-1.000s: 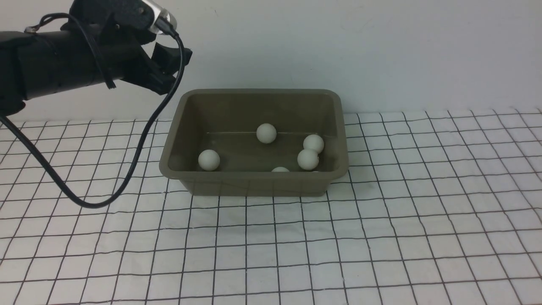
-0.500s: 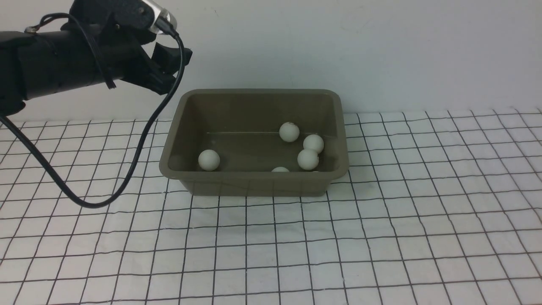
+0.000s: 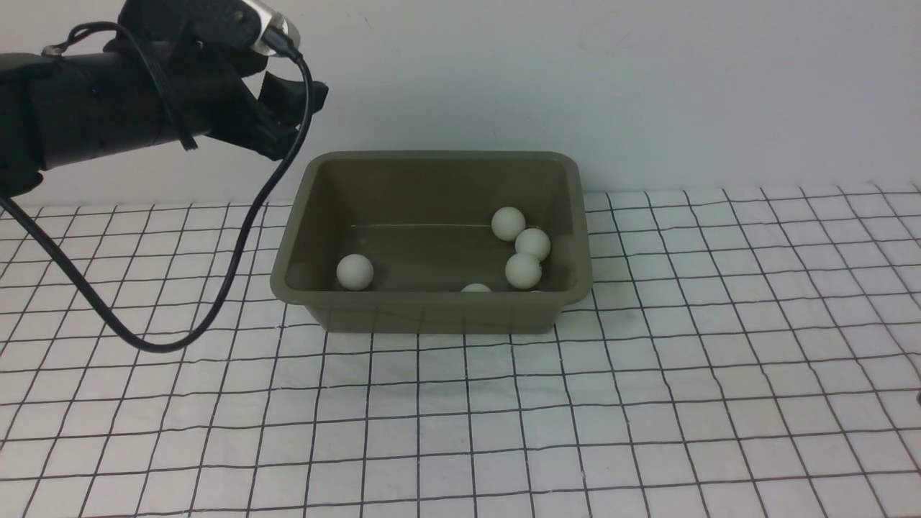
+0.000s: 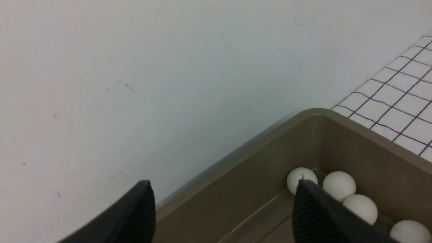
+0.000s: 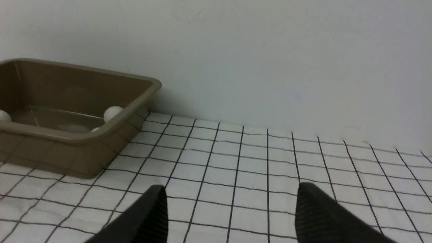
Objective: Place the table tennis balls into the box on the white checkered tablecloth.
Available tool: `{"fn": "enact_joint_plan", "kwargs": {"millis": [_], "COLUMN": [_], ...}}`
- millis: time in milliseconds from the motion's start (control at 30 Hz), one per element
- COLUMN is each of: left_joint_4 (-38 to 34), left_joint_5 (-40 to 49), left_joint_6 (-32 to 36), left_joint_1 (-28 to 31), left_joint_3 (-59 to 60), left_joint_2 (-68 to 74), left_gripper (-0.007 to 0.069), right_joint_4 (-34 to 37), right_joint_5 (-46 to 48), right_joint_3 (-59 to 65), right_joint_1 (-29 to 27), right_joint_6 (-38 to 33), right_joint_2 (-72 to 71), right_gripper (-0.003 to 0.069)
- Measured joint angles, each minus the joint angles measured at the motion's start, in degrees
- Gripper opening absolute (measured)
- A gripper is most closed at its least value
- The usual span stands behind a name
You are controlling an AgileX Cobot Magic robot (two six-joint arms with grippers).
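Note:
The olive-grey box stands on the white checkered tablecloth near the back wall. Several table tennis balls lie inside it. Three cluster at the box's right side, one sits at the left, and one peeks over the front rim. My left gripper hangs open and empty above the box's back left corner. In the left wrist view this gripper looks down on the box and balls. My right gripper is open over bare cloth, right of the box.
A plain white wall runs close behind the box. The left arm's black cable hangs in a loop in the air left of the box. Cloth stretches in front of and to the right of the box.
One ball rolled right along the back of the box floor and now rests against the two balls at the right. My right gripper has moved lower and turned; my left arm has barely moved.

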Motion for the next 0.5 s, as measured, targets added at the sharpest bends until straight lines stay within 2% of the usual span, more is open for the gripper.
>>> {"fn": "enact_joint_plan", "kwargs": {"millis": [300, 500], "left_joint_4": [3.87, 4.38], "left_joint_5": [-0.52, -1.46], "left_joint_6": [-0.23, -0.23], "left_joint_1": [0.0, 0.0], "left_joint_3": [0.0, 0.0], "left_joint_2": [0.0, 0.0], "left_gripper": [0.0492, 0.0492], "right_joint_4": [0.69, 0.91], "right_joint_5": [8.79, 14.74], "right_joint_3": [2.4, 2.53], "right_joint_1": [-4.26, -4.71], "right_joint_6": [0.0, 0.0], "right_joint_2": [-5.86, -8.16], "right_gripper": [0.0462, 0.0462]}}
